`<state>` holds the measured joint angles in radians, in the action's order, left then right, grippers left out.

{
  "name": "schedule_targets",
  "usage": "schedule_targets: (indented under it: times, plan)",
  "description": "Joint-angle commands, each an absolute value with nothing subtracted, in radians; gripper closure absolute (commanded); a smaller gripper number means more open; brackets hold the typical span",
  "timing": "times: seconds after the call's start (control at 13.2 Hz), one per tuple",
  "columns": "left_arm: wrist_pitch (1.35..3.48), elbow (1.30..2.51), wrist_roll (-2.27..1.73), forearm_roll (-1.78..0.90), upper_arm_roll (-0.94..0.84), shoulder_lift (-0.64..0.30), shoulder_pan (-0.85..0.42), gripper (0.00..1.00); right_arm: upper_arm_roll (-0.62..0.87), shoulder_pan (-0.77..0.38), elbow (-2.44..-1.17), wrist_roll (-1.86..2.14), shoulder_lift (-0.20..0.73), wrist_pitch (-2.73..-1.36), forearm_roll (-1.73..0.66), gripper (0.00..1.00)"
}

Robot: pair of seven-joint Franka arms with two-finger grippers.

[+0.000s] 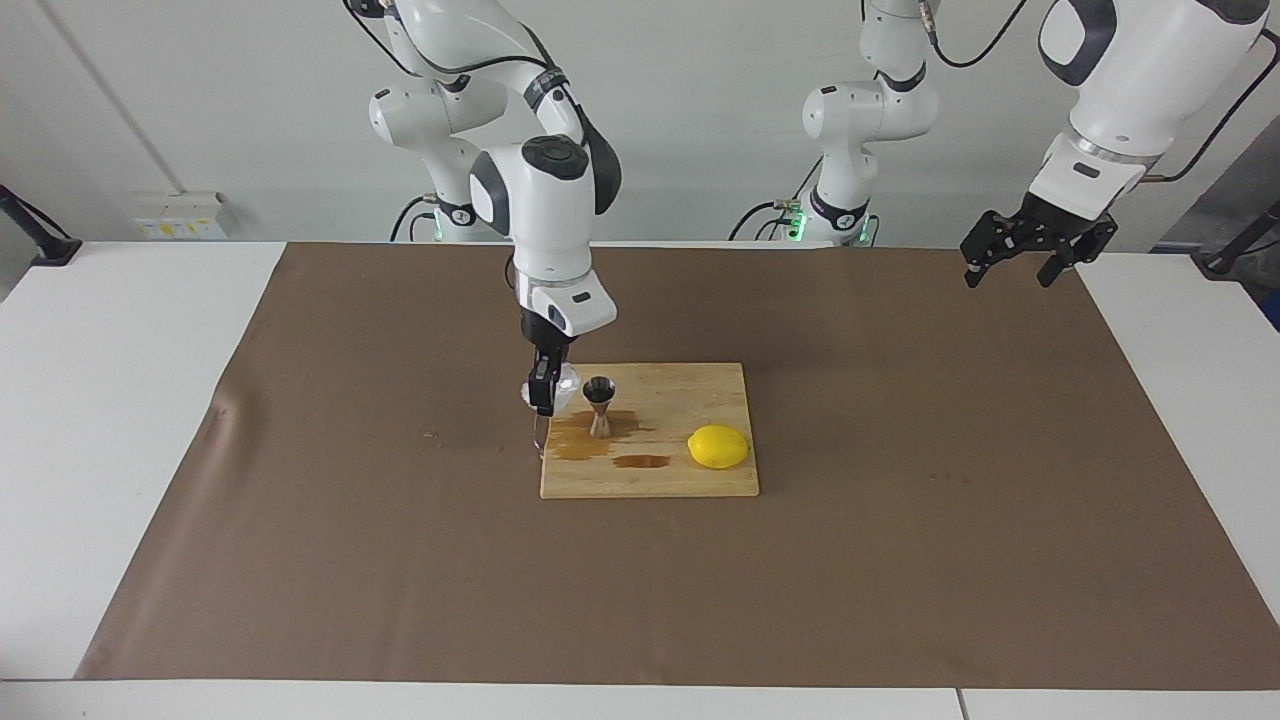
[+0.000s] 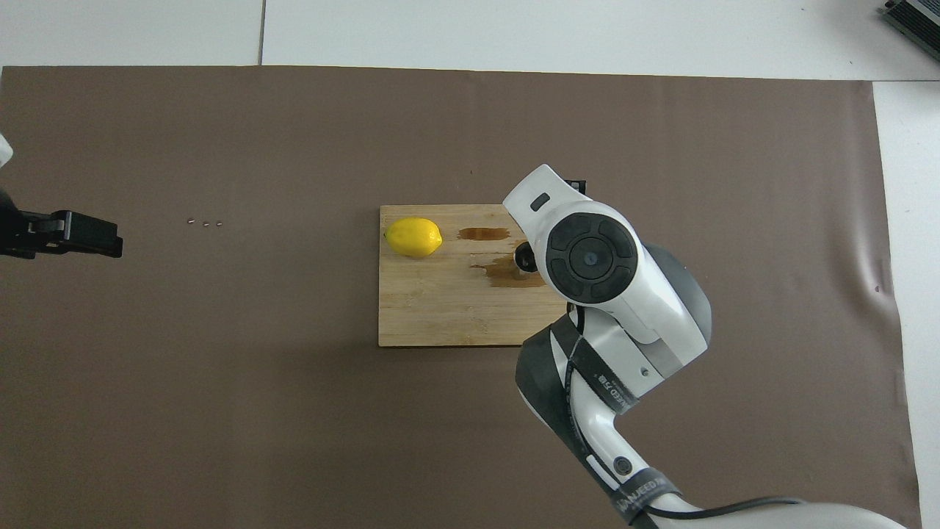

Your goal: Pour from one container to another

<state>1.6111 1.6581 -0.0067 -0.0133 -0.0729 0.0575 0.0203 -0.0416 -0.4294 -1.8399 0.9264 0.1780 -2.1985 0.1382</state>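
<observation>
you have the right gripper [image 1: 541, 398] closed on the clear knobbly cup [image 1: 562, 381], its jaws pinching the cup's wall and holding it up in the air over the edge of the wooden cutting board [image 1: 700, 385] at the right arm's end. the cup hangs just beside the steel jigger [image 1: 600, 405], apart from it as far as you can tell, and at about the height of the jigger's dark mouth. in the overhead view the arm's wrist covers the cup and part of the jigger.

the jigger stands upright on the board, in a brown wet patch [image 1: 585, 440] that spreads from its foot toward the board's edge at the right arm's end. a second, smaller brown streak [image 1: 641, 461] lies on the board between that patch and the lemon [image 1: 718, 447], which rests on the board toward the left arm's end.

your left gripper [image 1: 1018, 262] waits in the air over the brown mat [image 1: 900, 560] at the left arm's end of the tabletop [image 1: 110, 400], jaws spread wide with nothing between them. a few small crumbs [image 2: 205, 222] lie on the mat between it and the board.
</observation>
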Motion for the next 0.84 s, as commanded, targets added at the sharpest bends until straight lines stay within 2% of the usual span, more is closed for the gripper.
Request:
schedule_targets:
  times: [0.0,0.38,0.76]
  plan:
    - [1.603,1.68,-0.017,-0.008,-0.077,0.083,0.028,0.0,-0.032,-0.351,-1.851,1.053,0.16,-2.221,-0.027,0.42]
    - [1.603,1.68,-0.017,-0.008,-0.077,0.083,0.028,0.0,-0.031,-0.188,-1.91,1.334,0.15,-2.24,-0.315,0.42]
    - [1.603,1.68,-0.017,-0.008,-0.077,0.083,0.028,0.0,-0.032,-0.045,-2.026,1.55,0.115,-2.232,-0.489,0.42]
